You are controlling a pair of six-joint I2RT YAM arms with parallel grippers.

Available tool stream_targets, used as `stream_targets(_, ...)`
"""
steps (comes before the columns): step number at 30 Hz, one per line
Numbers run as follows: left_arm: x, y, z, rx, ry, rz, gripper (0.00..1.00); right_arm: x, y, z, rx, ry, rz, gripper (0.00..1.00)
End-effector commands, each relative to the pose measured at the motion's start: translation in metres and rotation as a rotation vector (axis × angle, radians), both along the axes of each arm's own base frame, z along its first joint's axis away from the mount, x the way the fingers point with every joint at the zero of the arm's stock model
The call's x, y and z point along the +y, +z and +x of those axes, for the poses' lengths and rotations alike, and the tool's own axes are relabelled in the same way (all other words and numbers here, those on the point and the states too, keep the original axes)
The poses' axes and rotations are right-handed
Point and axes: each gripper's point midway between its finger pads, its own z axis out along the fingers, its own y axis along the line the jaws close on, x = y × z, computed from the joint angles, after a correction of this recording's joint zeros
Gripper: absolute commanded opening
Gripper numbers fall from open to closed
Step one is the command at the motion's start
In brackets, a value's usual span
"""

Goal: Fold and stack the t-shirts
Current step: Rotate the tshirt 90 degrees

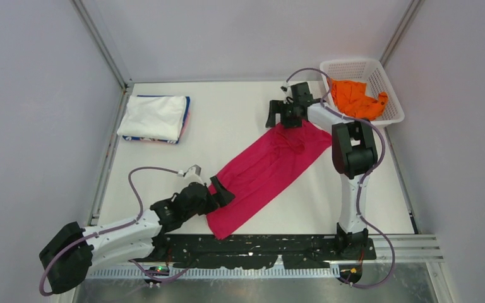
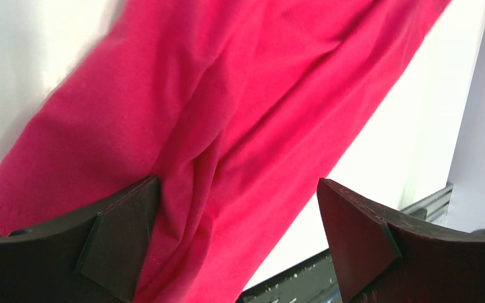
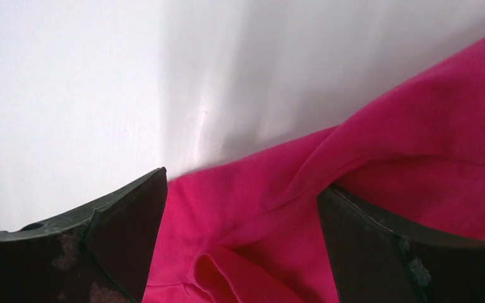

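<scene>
Magenta-pink cloth fills the gap btwn both sets of jaws. The magenta t-shirt lies stretched as a long diagonal band on the white table, one end under the L gripper, the other end under the R gripper.

L gripper: jaws stand wide apart, nothing clamped. In its wrist view the cloth runs beneath & btwn the two fingers. A soft fold sits just by the finger at the view's left. Bare table shows past the cloth on both sides.

R gripper: jaws also wide apart, not closed on anything. Below it the shirt's end is bunched into a few soft folds, w/ a rolled ridge running toward the finger at the view's right. Bare table lies ahead of the fingertips. Can't tell whether either gripper's tips actually touch the cloth.

Orange t-shirt sits crumpled inside the white lattice basket, just to the right of the R gripper.

Folded stack has a white t-shirt on top w/ blue & pink edges peeking out beneath. It lies well apart from both grippers, off to the left of the R gripper & beyond the L gripper, near the table's far-left corner.
</scene>
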Motion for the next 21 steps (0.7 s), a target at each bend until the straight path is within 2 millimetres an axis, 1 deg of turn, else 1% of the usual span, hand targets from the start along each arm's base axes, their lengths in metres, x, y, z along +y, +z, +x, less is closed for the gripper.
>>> stream_targets(1, -0.007, -0.008, -0.017, 0.052, -0.013, 0.047, 1.00, 0.032, 0.004, -0.002, -0.002, 0.100, -0.022, 0.95)
stream_targets(2, -0.010, -0.008, -0.020, 0.057, -0.025, 0.054, 1.00, 0.041, 0.012, 0.004, -0.015, 0.110, -0.009, 0.95)
stream_targets(3, -0.012, -0.008, -0.024, 0.063, -0.036, 0.063, 1.00, 0.046, 0.006, 0.006, 0.001, 0.118, -0.013, 0.95)
stream_targets(4, -0.015, -0.007, -0.028, 0.066, -0.050, 0.068, 1.00, 0.056, 0.019, 0.012, -0.013, 0.134, -0.010, 0.95)
stream_targets(5, -0.017, -0.005, -0.030, 0.065, -0.058, 0.069, 1.00, 0.062, 0.009, 0.013, 0.009, 0.145, -0.016, 0.95)
stream_targets(6, -0.019, -0.003, -0.033, 0.064, -0.064, 0.073, 1.00, 0.075, 0.021, 0.018, -0.016, 0.167, -0.009, 0.95)
stream_targets(7, -0.020, -0.002, -0.036, 0.061, -0.069, 0.076, 1.00, 0.082, 0.011, 0.019, -0.003, 0.179, -0.016, 0.95)
stream_targets(8, -0.020, 0.000, -0.038, 0.059, -0.070, 0.082, 1.00, 0.095, 0.011, 0.023, -0.009, 0.197, -0.015, 0.95)
stream_targets(9, -0.020, 0.002, -0.041, 0.056, -0.069, 0.086, 1.00, 0.102, 0.012, 0.026, -0.012, 0.201, -0.011, 0.95)
stream_targets(10, -0.019, 0.003, -0.042, 0.049, -0.067, 0.088, 1.00, 0.115, 0.010, 0.031, -0.017, 0.212, -0.003, 0.95)
stream_targets(11, -0.019, 0.004, -0.044, 0.048, -0.068, 0.087, 1.00, 0.126, 0.026, 0.041, -0.052, 0.212, 0.027, 0.95)
stream_targets(12, -0.019, 0.004, -0.045, 0.046, -0.071, 0.086, 1.00, 0.133, 0.012, 0.041, -0.025, 0.216, 0.033, 0.95)
stream_targets(13, -0.018, 0.004, -0.046, 0.048, -0.071, 0.086, 1.00, 0.145, 0.025, 0.048, -0.053, 0.214, 0.068, 0.95)
stream_targets(14, -0.018, 0.003, -0.047, 0.050, -0.071, 0.087, 1.00, 0.148, 0.017, 0.052, -0.045, 0.207, 0.076, 0.95)
stream_targets(15, -0.018, 0.002, -0.048, 0.053, -0.074, 0.089, 0.99, 0.157, 0.030, 0.062, -0.081, 0.197, 0.117, 0.95)
stream_targets(16, -0.017, 0.001, -0.048, 0.058, -0.073, 0.093, 1.00, 0.160, 0.028, 0.066, -0.086, 0.188, 0.136, 0.95)
stream_targets(17, -0.016, -0.001, -0.049, 0.064, -0.074, 0.100, 1.00, 0.170, 0.036, 0.074, -0.121, 0.175, 0.192, 0.95)
stream_targets(18, -0.016, -0.001, -0.049, 0.069, -0.073, 0.108, 1.00, 0.175, 0.039, 0.078, -0.137, 0.171, 0.220, 0.95)
stream_targets(19, -0.014, -0.001, -0.050, 0.073, -0.074, 0.118, 1.00, 0.183, 0.048, 0.085, -0.167, 0.158, 0.276, 0.95)
stream_targets(20, -0.013, -0.001, -0.050, 0.076, -0.072, 0.125, 1.00, 0.186, 0.050, 0.089, -0.178, 0.153, 0.298, 0.95)
stream_targets(21, -0.012, -0.002, -0.051, 0.079, -0.071, 0.131, 1.00, 0.191, 0.061, 0.095, -0.208, 0.143, 0.338, 0.95)
